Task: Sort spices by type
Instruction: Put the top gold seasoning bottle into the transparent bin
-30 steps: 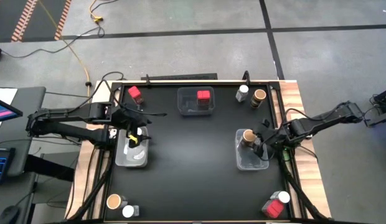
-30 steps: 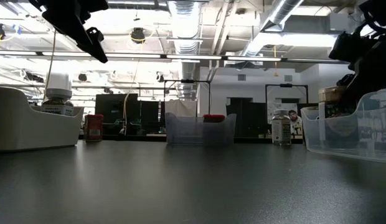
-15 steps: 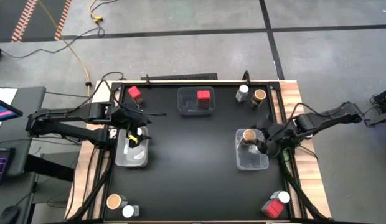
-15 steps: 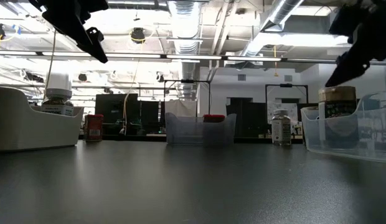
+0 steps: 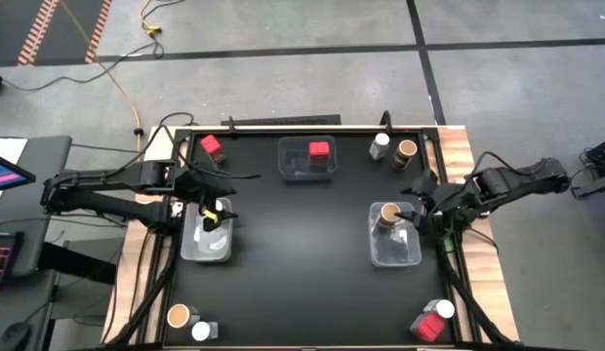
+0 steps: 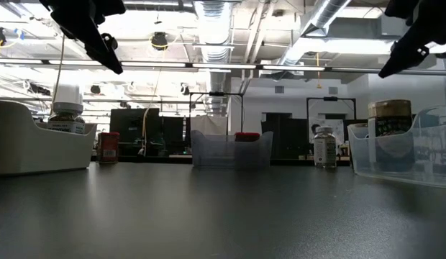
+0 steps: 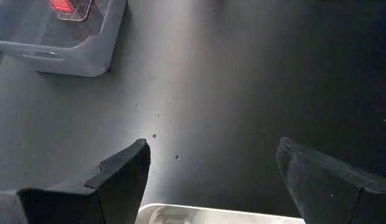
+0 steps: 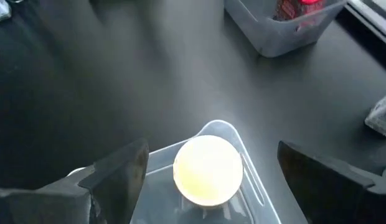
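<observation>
High view: taking the clear rectangular plastic bin (image 5: 306, 161) at the table's far middle as landmark, one red square-topped container (image 5: 319, 150) sits inside it. The bin (image 5: 393, 244) nearer and to its right holds a tan-lidded round jar (image 5: 388, 213). The bin (image 5: 207, 240) nearer and to its left holds a white-capped jar, mostly hidden there by the left gripper (image 5: 217, 211).

So I judge each bin seeded with one kind. Seven containers are left: a red one (image 5: 211, 146) to the landmark's left, a white-capped (image 5: 382, 141) and tan-lidded (image 5: 407, 150) pair to its right, and pairs at both near corners.

The right gripper (image 5: 417, 212) hangs beside the tan jar, jaws spread, empty. The left gripper is open and holds nothing.

Low view alone shows the white-capped jar (image 6: 67, 111) upright; right wrist view shows the tan lid (image 8: 208, 170) apart from both fingers.
</observation>
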Motion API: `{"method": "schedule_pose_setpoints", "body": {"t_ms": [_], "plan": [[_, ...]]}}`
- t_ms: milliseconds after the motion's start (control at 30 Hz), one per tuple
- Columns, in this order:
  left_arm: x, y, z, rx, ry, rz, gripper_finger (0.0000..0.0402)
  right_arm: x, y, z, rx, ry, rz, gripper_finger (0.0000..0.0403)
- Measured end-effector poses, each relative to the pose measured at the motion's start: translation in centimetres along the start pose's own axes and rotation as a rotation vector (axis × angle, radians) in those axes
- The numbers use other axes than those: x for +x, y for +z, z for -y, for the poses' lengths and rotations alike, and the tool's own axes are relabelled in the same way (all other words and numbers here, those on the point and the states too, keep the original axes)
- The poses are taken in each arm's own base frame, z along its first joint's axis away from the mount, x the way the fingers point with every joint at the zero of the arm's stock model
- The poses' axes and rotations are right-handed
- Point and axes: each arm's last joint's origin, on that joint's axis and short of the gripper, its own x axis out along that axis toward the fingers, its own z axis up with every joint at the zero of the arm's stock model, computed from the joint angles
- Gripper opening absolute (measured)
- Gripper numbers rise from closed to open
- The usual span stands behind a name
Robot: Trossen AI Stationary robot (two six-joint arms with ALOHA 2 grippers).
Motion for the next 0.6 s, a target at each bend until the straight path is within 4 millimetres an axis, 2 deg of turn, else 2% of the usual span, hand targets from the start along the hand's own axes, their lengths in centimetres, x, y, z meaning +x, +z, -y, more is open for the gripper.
{"method": "schedule_pose_setpoints", "body": {"t_ms": [600], "plan": [[0.00,0.02,0.00,-0.125,0.000,0.002,0.0333,0.04,0.08,-0.05,-0.029,-0.002,0.007,0.0384]]}}
